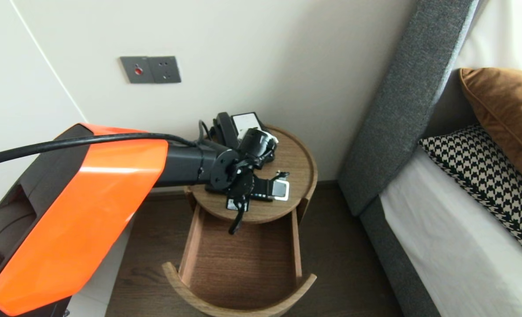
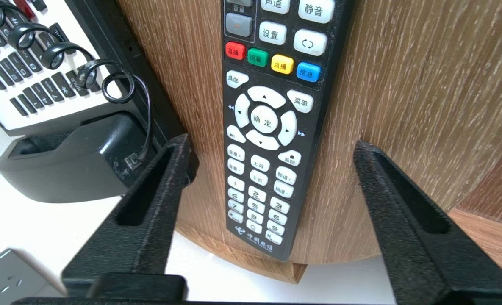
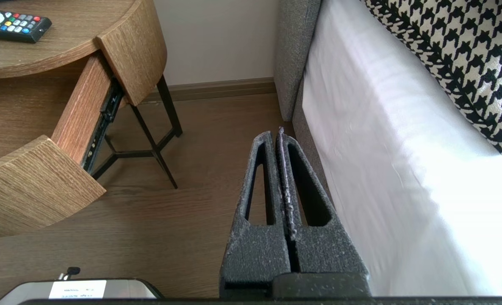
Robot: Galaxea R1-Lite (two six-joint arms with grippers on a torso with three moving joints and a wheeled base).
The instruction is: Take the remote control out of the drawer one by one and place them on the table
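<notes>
A black remote control (image 2: 267, 127) with white and coloured buttons lies flat on the round wooden side table (image 1: 298, 154); its number-key end reaches the table's rim. My left gripper (image 2: 270, 144) hangs just over that end, open. One of its fingers (image 2: 157, 190) stands on each side of the remote, with a clear gap to it. The remote also shows on the tabletop in the right wrist view (image 3: 11, 25). My right gripper (image 3: 276, 133) is shut and empty, high over the wooden floor beside the bed.
A desk telephone (image 2: 43, 84) with a coiled cord stands on the table close to the left gripper. Below the top, the table's drawer (image 1: 243, 259) is pulled out. A bed (image 1: 454, 246) with a grey headboard (image 1: 401, 101) is on the right.
</notes>
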